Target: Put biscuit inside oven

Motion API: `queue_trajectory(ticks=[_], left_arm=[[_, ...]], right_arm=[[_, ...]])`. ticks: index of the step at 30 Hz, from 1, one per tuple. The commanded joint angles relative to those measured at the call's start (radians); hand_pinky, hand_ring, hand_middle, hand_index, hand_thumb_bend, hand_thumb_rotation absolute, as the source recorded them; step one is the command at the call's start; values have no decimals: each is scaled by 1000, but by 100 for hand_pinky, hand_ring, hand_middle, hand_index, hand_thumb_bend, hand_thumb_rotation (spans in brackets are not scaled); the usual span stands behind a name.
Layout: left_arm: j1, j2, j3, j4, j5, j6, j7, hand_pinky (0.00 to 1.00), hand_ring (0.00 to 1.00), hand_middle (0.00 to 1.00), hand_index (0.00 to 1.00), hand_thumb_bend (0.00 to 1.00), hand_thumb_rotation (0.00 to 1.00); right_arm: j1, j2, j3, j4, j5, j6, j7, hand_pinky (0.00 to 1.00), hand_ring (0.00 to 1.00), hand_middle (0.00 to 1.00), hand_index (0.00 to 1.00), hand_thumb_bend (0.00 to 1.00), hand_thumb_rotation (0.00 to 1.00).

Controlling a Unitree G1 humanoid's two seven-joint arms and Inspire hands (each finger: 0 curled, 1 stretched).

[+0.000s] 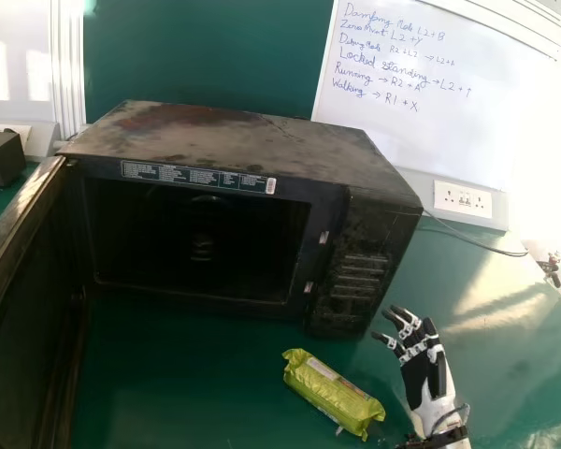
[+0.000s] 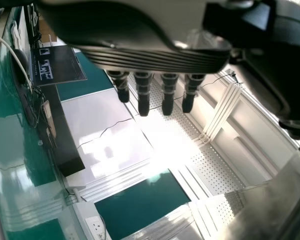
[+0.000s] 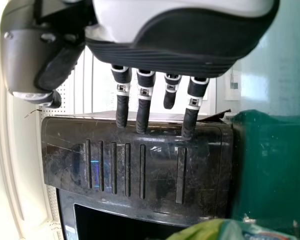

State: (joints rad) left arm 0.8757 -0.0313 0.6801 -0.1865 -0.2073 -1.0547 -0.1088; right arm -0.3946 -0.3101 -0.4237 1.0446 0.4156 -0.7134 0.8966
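- In the lower middle of the head view, a green biscuit packet [image 1: 332, 391] lies on its side on the counter [image 1: 182, 374], slanting down to the right, outside the oven and in front of its control panel [image 1: 355, 271]
- The dark oven [image 1: 252, 140] takes up the centre and upper left, its door [image 1: 23, 271] wide open along the left edge
- At lower right of the head view, the right hand [image 1: 419, 367] is just beside the packet, apart from it; its fingers are released, slightly bent and grasping nothing
- In the left wrist view, the left hand [image 2: 150, 59] has its fingers released and straight, holding nothing
- At upper right of the head view are a whiteboard [image 1: 430, 131] with handwriting and, below it, a wall socket [image 1: 463, 198]
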Motion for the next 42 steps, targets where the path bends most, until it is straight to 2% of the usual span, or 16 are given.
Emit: queue_trajectory(ticks=[1, 6, 11, 14, 19, 21, 23, 27, 30, 33, 37, 42], left_arm=[[-1, -1, -2, -6, 5, 2, 2, 86, 96, 100, 100, 82, 77], [-2, 6, 4, 21, -4, -25, -3, 86, 96, 99, 100, 84, 76], [11, -2, 1, 13, -6, -31, 1, 93, 100, 100, 100, 87, 75], [33, -8, -13, -15, -9, -16, -4, 99, 100, 100, 100, 89, 73], [18, -5, -10, 1, -9, -26, -2, 100, 100, 100, 100, 93, 66], [5, 0, -5, 19, -11, -43, -2, 100, 100, 100, 100, 94, 62], [2, -7, 2, 23, -2, -45, 4, 100, 100, 100, 100, 95, 63], [2, -2, -4, 26, -11, -45, -1, 100, 100, 100, 100, 97, 62], [13, -4, -14, 7, -15, -32, -3, 96, 98, 99, 98, 99, 59], [22, -14, -14, -15, -4, -16, 0, 87, 92, 95, 96, 100, 59], [21, -17, -10, -23, 3, -10, 0, 88, 88, 92, 95, 100, 62], [23, -17, -12, -22, 3, -14, -4, 88, 87, 90, 93, 100, 61]], right_arm=[[45, 44, 10, 41, -11, 9, -16, 72, 76, 81, 81, 70, 90], [67, 34, 39, 10, -51, -22, -45, 73, 77, 81, 81, 70, 90], [86, 7, 58, -81, -43, 54, -48, 73, 78, 82, 82, 72, 89], [98, -23, 66, -176, -32, 97, -36, 74, 78, 83, 83, 67, 90], [134, -52, 81, -359, -28, 129, -49, 75, 78, 82, 83, 67, 90], [149, -55, 90, -416, -39, 121, -61, 74, 78, 82, 82, 65, 89], [167, -61, 100, -471, -57, 112, -77, 73, 78, 81, 82, 65, 89], [196, -76, 120, -558, -175, 30, -179, 73, 78, 82, 82, 65, 89], [213, -95, 132, -607, -301, -43, -279, 74, 78, 82, 83, 64, 89], [230, -130, 144, -654, -419, -102, -359, 74, 78, 82, 83, 65, 89], [259, -181, 167, -732, -497, -93, -407, 74, 78, 82, 82, 66, 90], [315, -228, 185, -855, -568, -36, -445, 75, 78, 82, 83, 67, 90]])
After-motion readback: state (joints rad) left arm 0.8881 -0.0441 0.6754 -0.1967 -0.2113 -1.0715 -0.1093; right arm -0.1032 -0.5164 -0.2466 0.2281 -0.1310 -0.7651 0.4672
